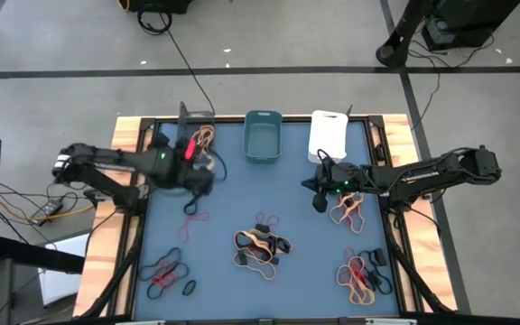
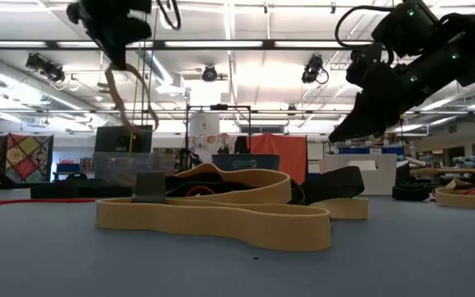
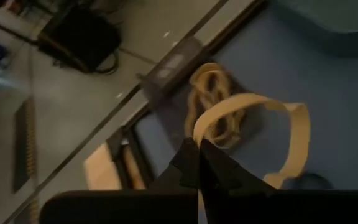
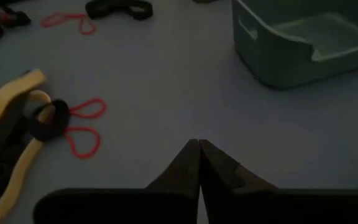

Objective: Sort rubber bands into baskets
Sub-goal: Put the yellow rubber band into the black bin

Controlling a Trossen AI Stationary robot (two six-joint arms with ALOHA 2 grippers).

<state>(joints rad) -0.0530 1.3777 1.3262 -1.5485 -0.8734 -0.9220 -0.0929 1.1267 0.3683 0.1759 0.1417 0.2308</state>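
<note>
From overhead I see the blue table point(image 1: 233, 208) with three baskets along its far edge: dark grey point(image 1: 197, 116), teal point(image 1: 263, 135) and white point(image 1: 329, 135). My left gripper point(image 3: 199, 163), near the grey basket, pinches a tan rubber band point(image 3: 253, 106); its wrist camera and the low camera show the loop clearly. My right gripper point(image 4: 199, 163), pressed together and empty, hovers over bare mat near red bands point(image 4: 82, 124). Loose band piles point(image 1: 260, 246) lie nearer me.
</note>
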